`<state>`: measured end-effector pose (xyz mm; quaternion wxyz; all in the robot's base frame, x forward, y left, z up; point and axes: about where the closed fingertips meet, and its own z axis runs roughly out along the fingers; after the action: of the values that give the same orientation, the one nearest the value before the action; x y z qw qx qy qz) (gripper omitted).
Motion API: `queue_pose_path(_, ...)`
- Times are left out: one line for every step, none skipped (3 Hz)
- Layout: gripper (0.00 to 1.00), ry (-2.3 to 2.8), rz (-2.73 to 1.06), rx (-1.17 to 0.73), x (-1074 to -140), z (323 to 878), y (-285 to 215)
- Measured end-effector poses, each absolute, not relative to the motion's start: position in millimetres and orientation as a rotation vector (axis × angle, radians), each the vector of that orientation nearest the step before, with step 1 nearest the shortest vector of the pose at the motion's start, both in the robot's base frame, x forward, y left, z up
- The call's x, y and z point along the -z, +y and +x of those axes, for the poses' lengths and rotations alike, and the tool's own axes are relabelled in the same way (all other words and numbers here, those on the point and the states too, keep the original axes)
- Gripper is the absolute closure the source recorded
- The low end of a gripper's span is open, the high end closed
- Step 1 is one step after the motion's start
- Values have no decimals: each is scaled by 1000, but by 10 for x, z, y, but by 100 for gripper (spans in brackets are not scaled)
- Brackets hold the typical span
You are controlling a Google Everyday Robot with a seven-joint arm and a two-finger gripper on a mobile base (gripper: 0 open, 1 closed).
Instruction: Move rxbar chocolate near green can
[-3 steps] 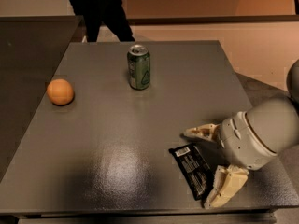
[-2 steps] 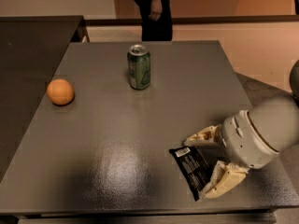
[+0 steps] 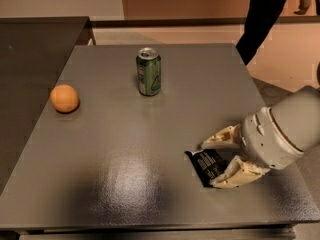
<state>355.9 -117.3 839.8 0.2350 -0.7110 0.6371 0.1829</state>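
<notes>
The rxbar chocolate [image 3: 209, 165], a flat black wrapper bar with white lettering, lies on the grey table [image 3: 125, 149] near its front right. My gripper [image 3: 209, 165] reaches in from the right and is closing, its two cream fingers on either side of the bar, one at the far edge [image 3: 220, 138] and one at the near edge [image 3: 231, 176]. The bar's right end is hidden behind the gripper. The green can [image 3: 149, 71] stands upright at the table's far middle, well away from the bar.
An orange [image 3: 64, 98] sits near the table's left edge. A dark counter [image 3: 35, 44] adjoins the table at the far left. A person in dark clothes [image 3: 262, 19] stands behind the table at the far right.
The gripper's fingers have closed in on the bar, and it has shifted back a little. The person in the background has walked from the left to the right behind the table.
</notes>
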Motion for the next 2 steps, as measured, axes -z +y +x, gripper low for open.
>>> queue_pose_path(100, 1774, -1921, -462, -8546, 3746, -1150)
queue_pose_path(100, 1841, -1847, -425, -8716, 4054, -1134)
